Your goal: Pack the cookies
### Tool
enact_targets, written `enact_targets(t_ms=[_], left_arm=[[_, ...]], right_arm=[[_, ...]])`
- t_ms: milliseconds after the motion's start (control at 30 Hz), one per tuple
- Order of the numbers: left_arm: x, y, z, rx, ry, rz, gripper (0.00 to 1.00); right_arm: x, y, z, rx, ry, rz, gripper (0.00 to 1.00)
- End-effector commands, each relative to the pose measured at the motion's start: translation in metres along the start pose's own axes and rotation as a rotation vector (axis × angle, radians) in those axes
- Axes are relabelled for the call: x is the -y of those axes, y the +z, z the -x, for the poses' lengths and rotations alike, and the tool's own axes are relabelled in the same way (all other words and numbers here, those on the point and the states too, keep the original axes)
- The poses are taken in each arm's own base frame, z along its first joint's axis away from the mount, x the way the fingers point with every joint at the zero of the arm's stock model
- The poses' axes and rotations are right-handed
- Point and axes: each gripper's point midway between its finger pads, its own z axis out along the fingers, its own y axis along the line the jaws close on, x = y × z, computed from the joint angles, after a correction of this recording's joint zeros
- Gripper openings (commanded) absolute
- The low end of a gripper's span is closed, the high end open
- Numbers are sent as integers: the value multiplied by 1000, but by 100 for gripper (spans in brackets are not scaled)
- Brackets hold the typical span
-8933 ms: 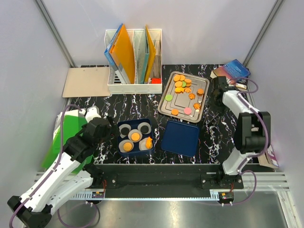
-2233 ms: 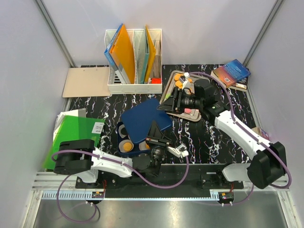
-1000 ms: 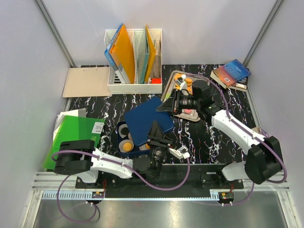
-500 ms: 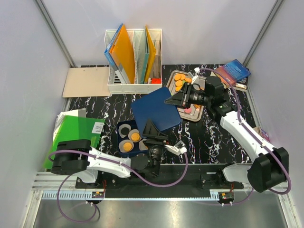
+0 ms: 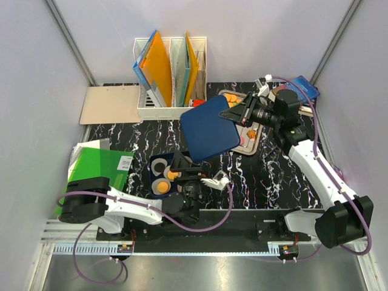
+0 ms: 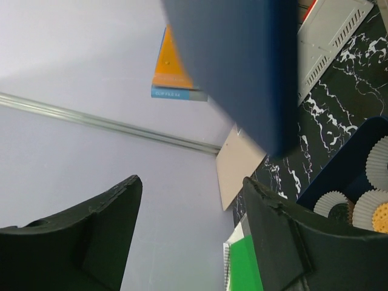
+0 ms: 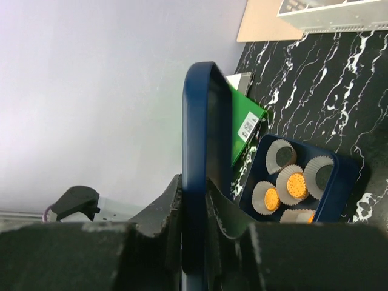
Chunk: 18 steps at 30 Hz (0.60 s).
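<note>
My right gripper (image 5: 233,113) (image 7: 194,185) is shut on the rim of a dark blue lid (image 5: 209,127) (image 7: 205,121), holding it tilted in the air between the box and the tray. The open blue box (image 5: 156,179) (image 7: 348,173) holds white paper cups with orange cookies (image 5: 162,187) (image 7: 295,183) and black ones (image 7: 283,156). More cookies (image 5: 230,97) lie on the metal tray (image 5: 253,147), partly hidden by the lid and arm. My left gripper (image 5: 183,165) (image 6: 191,185) stands open and empty at the box's right side, under the lid (image 6: 236,60).
A white file organizer (image 5: 171,73) with orange and blue folders stands at the back. A tan board (image 5: 109,104) lies at the back left, a green folder (image 5: 97,170) at the left edge, and books (image 5: 298,91) at the back right.
The left gripper has lifted the lid up off the table beside the box and the right gripper has taken it over in the air. The left gripper is opening again and holds nothing.
</note>
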Motion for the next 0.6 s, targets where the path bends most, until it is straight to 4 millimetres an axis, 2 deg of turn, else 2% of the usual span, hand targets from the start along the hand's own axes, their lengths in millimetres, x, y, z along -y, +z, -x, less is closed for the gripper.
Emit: enact_targets(t_ms=[0,200,400,567], left_arm=[[-19,-1,-40,-131,-530,37,75],[-20,-1,-59,-185,-596,45,79],[-24,1,-72,-235,-665,63,81],[-42,4,-100,-340,-928,125,91]], right_arm=[[-34,-15,31,101,-60,70,0],[-37,-22,42,128,-61,78,0],[-30,-22,44,134,-51,68,0],[-25,-23,45,148,-41,60,0]])
